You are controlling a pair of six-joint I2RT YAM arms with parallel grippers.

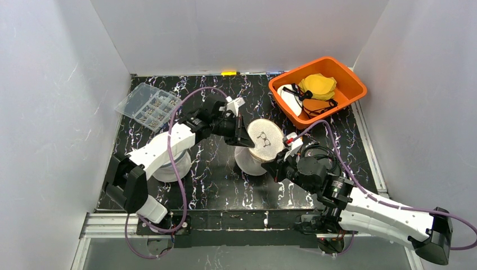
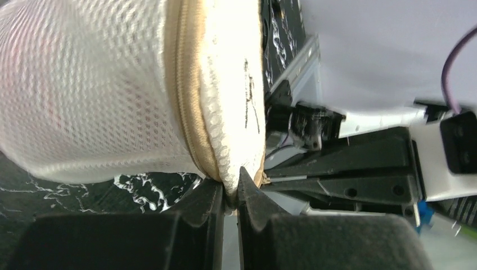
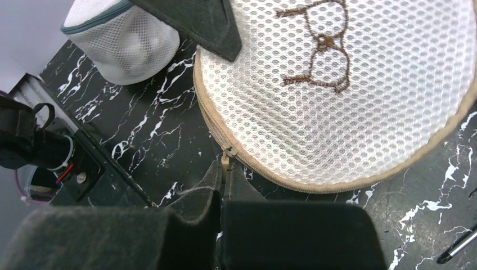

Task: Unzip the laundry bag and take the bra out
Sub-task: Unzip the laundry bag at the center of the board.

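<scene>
At the far left of the black marbled table [image 1: 219, 180], a clear compartment box [image 1: 147, 106] is seen lying close to the side wall. A white mesh bag [image 1: 169, 164] is partly covered by the left arm. The left gripper [image 2: 230, 190] is shown pressed together on the cream rim of the laundry bag [image 2: 84, 95], with the mesh edge pinched between its fingertips beside the zip. The laundry bag [image 1: 265, 140] is held at the middle of the table, its round embroidered face turned upward; the bra inside cannot be made out. The zip is seen closed along the stretch on view. At the bag's near edge, the zipper pull [image 3: 226, 157] is nipped by the closed right gripper [image 3: 224, 179]. Bare table is left in front of the bag and to its left. An orange bin [image 1: 353, 83] of garments is set in the far right corner, near the bag but not touching it
</scene>
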